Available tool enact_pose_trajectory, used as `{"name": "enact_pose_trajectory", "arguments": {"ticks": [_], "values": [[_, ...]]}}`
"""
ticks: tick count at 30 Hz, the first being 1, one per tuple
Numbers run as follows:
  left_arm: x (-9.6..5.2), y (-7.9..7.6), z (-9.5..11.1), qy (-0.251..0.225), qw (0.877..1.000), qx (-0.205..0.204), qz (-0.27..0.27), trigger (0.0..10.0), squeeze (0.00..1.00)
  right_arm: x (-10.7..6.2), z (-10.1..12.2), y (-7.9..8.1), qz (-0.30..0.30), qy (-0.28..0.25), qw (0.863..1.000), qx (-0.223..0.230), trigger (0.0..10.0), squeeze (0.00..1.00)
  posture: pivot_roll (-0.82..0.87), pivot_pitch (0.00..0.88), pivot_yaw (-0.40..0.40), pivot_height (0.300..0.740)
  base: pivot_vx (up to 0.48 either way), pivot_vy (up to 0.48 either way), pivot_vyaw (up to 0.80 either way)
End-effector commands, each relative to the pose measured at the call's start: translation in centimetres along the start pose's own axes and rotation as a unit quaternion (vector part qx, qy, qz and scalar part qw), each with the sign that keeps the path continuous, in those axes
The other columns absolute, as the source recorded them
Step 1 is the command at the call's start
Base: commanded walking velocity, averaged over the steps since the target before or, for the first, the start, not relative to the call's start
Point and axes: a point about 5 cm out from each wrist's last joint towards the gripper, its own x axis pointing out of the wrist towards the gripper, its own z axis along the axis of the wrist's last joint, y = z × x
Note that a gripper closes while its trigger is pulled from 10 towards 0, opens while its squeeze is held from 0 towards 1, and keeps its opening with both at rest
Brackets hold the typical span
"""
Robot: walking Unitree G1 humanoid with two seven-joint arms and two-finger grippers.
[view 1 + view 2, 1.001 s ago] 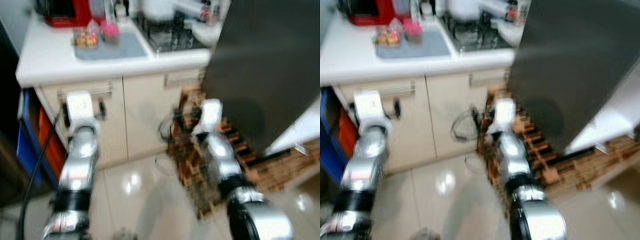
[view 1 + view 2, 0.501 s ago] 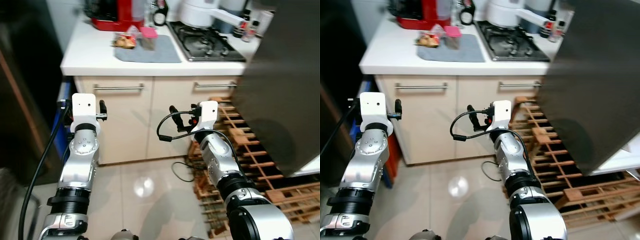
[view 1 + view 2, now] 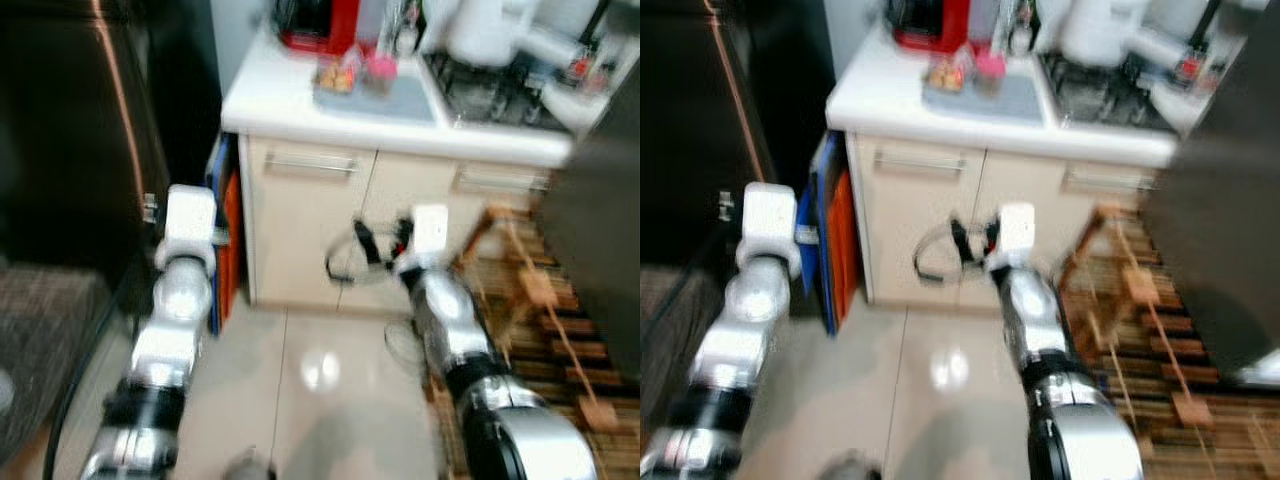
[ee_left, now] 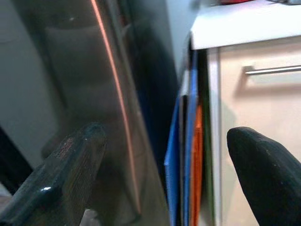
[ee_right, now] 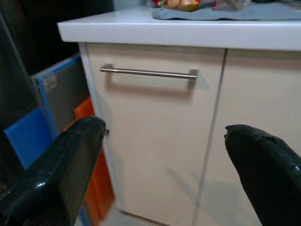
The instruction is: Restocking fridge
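Head views are blurred. My left gripper (image 4: 164,183) is raised in front of me with its two black fingers (image 4: 61,174) spread wide apart, nothing between them; it faces the dark glossy fridge door (image 4: 70,94) with a thin copper-coloured line down it, which stands on my left, just beside the white countertop (image 3: 290,100). My right gripper (image 5: 164,174) is also up, fingers (image 5: 61,165) splayed and holding nothing, facing the cream cabinet door with a horizontal silver bar handle (image 5: 148,73) under that countertop.

Flat blue and orange boards (image 4: 188,155) stand on edge in the gap between the fridge and the cabinet side. On the countertop lies a grey cloth mat (image 3: 385,98) with a clear packet of small round food items (image 5: 181,4) on it (contents too blurred to name) and a pink item (image 3: 380,68) just beside the packet. Behind them a red appliance (image 3: 325,25), and further right a black gas hob (image 3: 490,90) carrying a white pot (image 3: 480,30). A light wooden slatted rack (image 3: 540,300) lies on the glossy tiled floor (image 3: 320,370) at my right, near the right arm. A black cable (image 3: 350,255) loops off the right wrist.
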Motion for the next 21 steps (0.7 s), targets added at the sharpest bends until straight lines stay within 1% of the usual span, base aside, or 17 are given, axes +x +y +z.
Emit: {"name": "enact_pose_trajectory", "arguments": {"ticks": [1, 2, 4, 6, 7, 8, 9, 10, 11, 14, 15, 18, 21], "values": [[0.5, -0.6, 1.3, -0.021, 1.0, -0.01, -0.016, 10.0, 0.0, -0.1, 0.4, -1.1, -0.024, -0.005, 0.999, -0.023, 10.0, 0.09, 0.0, 0.0, -0.04, 0.74, 0.0, 0.0, 0.0], [0.6, -0.5, 1.5, -0.027, 0.999, -0.012, -0.017, 10.0, 0.0, -0.2, 0.6, -1.5, -0.041, -0.016, 0.999, -0.031, 10.0, 0.07, 0.0, 0.0, -0.039, 0.74, 0.0, 0.0, 0.0], [0.6, -0.5, 1.6, -0.029, 0.999, -0.015, -0.017, 10.0, 0.0, -0.3, 0.8, -1.7, -0.052, -0.022, 0.998, -0.032, 10.0, 0.07, 0.0, 0.0, -0.039, 0.74, 0.0, 0.0, 0.0], [0.6, -0.6, 1.8, -0.037, 0.999, -0.024, -0.02, 10.0, 0.0, -0.5, 1.5, -2.8, -0.098, -0.044, 0.993, -0.053, 10.0, 0.06, -0.01, 0.0, -0.037, 0.74, 0.0, 0.0, 0.0], [0.6, -0.6, 1.8, -0.038, 0.999, -0.026, -0.02, 10.0, 0.0, -0.6, 1.6, -3.1, -0.112, -0.049, 0.991, -0.061, 10.0, 0.06, -0.01, 0.0, -0.037, 0.74, 0.0, 0.0, 0.0], [0.6, -0.6, 1.8, -0.038, 0.999, -0.026, -0.02, 10.0, 0.0, -0.6, 1.6, -3.1, -0.112, -0.049, 0.991, -0.061, 10.0, 0.06, -0.01, 0.0, -0.037, 0.74, 0.0, 0.0, 0.0], [0.5, -0.8, 1.8, -0.04, 0.999, -0.029, -0.024, 10.0, 0.0, -0.6, 1.8, -3.4, -0.12, -0.052, 0.989, -0.075, 10.0, 0.06, -0.01, 0.0, -0.036, 0.74, 0.0, 0.0, 0.0], [0.4, -1.3, 1.8, -0.042, 0.998, -0.037, -0.031, 10.0, 0.0, -0.6, 1.9, -3.3, -0.12, -0.055, 0.987, -0.087, 10.0, 0.06, -0.01, 0.0, -0.036, 0.74, 0.0, 0.0, 0.0], [0.4, -1.3, 1.8, -0.042, 0.998, -0.037, -0.031, 10.0, 0.0, -0.6, 1.9, -3.3, -0.12, -0.055, 0.987, -0.087, 10.0, 0.06, -0.01, 0.0, -0.036, 0.74, 0.0, 0.0, 0.0], [0.3, -1.6, 2.3, -0.059, 0.996, -0.049, -0.037, 10.0, 0.0, -0.5, 2.1, -2.8, -0.107, -0.067, 0.989, -0.075, 10.0, 0.02, -0.02, 0.0, -0.035, 0.74, 0.0, 0.0, 0.0], [0.2, -1.7, 2.6, -0.066, 0.995, -0.055, -0.046, 10.0, 0.0, -0.5, 2.2, -2.6, -0.102, -0.074, 0.99, -0.067, 10.0, 0.0, -0.01, 0.0, -0.037, 0.74, 0.0, 0.0, 0.0], [0.3, -1.5, 3.1, -0.077, 0.994, -0.066, -0.049, 10.0, 0.0, -0.4, 2.4, -2.2, -0.099, -0.082, 0.99, -0.064, 10.0, 0.0, -0.01, 0.0, -0.04, 0.74, 0.0, 0.0, 0.0], [0.5, -1.0, 4.1, -0.102, 0.991, -0.075, -0.042, 10.0, 0.0, -0.2, 2.8, -1.3, -0.088, -0.097, 0.989, -0.073, 10.0, 0.0, -0.01, 0.0, -0.041, 0.74, 0.48, 0.0, 0.0]]}}
